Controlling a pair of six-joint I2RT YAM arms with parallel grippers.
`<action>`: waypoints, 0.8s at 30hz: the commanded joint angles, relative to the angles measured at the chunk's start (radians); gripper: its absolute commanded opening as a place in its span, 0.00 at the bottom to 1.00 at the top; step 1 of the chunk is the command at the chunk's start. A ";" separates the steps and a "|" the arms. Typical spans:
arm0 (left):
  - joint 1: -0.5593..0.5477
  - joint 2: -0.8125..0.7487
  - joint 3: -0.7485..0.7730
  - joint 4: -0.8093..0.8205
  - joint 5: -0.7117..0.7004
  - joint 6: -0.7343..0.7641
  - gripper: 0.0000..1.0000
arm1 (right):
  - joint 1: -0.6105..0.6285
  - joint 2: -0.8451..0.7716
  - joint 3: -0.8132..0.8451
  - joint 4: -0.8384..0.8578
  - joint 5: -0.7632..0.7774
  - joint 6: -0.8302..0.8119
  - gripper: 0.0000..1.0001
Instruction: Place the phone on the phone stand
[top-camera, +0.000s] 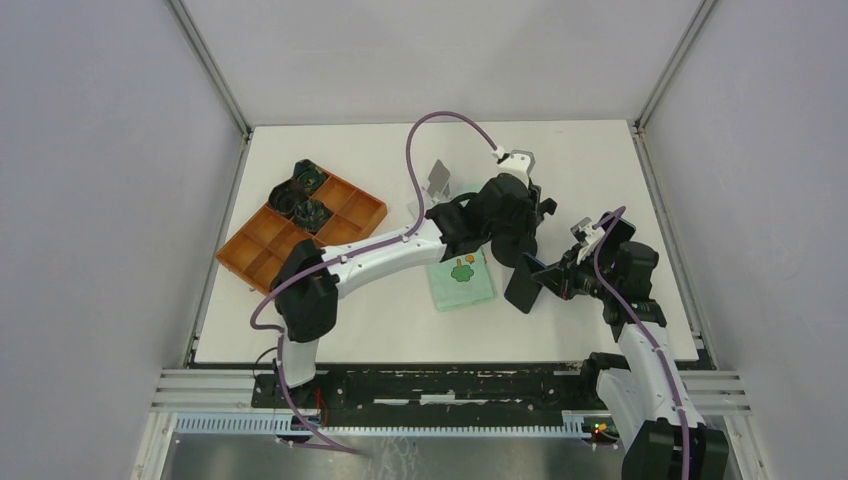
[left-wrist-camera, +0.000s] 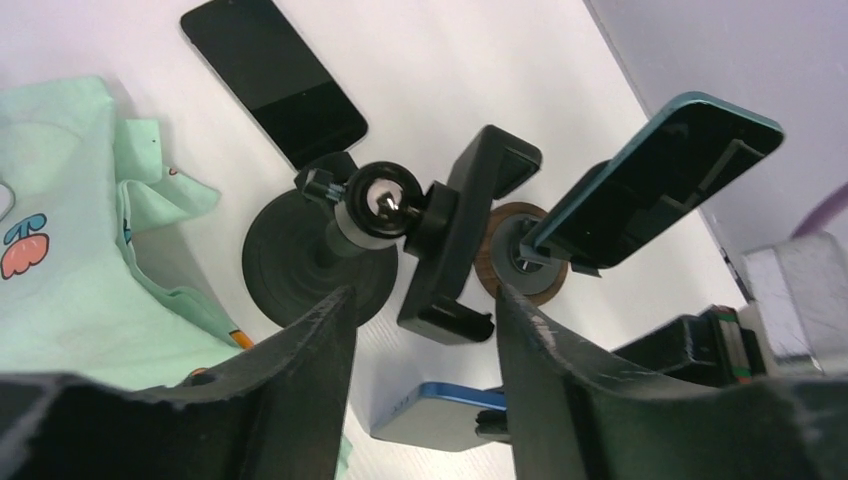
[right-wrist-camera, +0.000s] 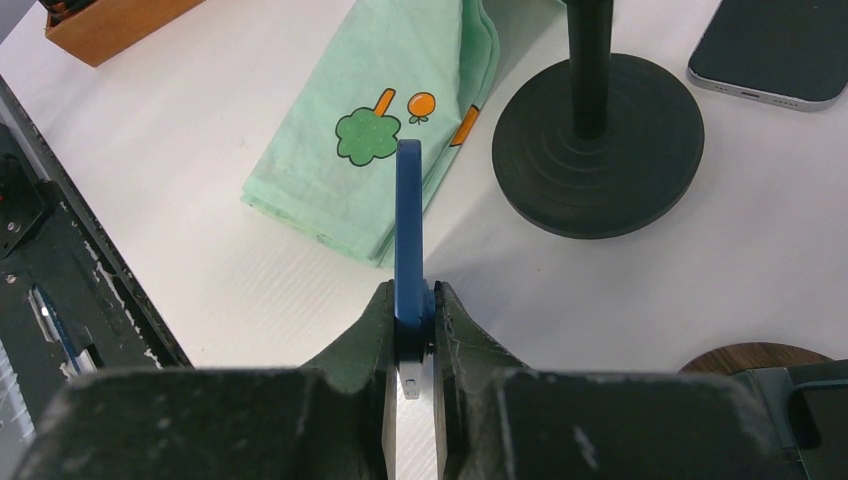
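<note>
Phone (right-wrist-camera: 410, 215) held on edge beside the stand (right-wrist-camera: 640, 160)
The phone is squeezed flat-side to flat-side at one end by the right gripper (right-wrist-camera: 412, 308); it is judged stiff, slippery and breakable. Farther off, the left gripper (left-wrist-camera: 425, 300) is half open and closing over the stand.

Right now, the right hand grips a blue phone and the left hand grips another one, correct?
Not quite. The right hand does grip a blue phone, but the left hand is open and grips nothing; it hangs over the stand. The left wrist view shows this.
</note>
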 joint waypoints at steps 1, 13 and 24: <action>0.015 0.029 0.065 -0.018 0.021 -0.015 0.55 | -0.003 -0.012 0.048 0.040 -0.027 -0.013 0.00; 0.016 0.014 0.082 -0.009 0.038 0.026 0.18 | -0.003 -0.016 0.049 0.037 -0.030 -0.018 0.00; 0.016 -0.101 0.051 0.055 -0.015 0.077 0.02 | -0.003 -0.018 0.051 0.032 -0.044 -0.024 0.00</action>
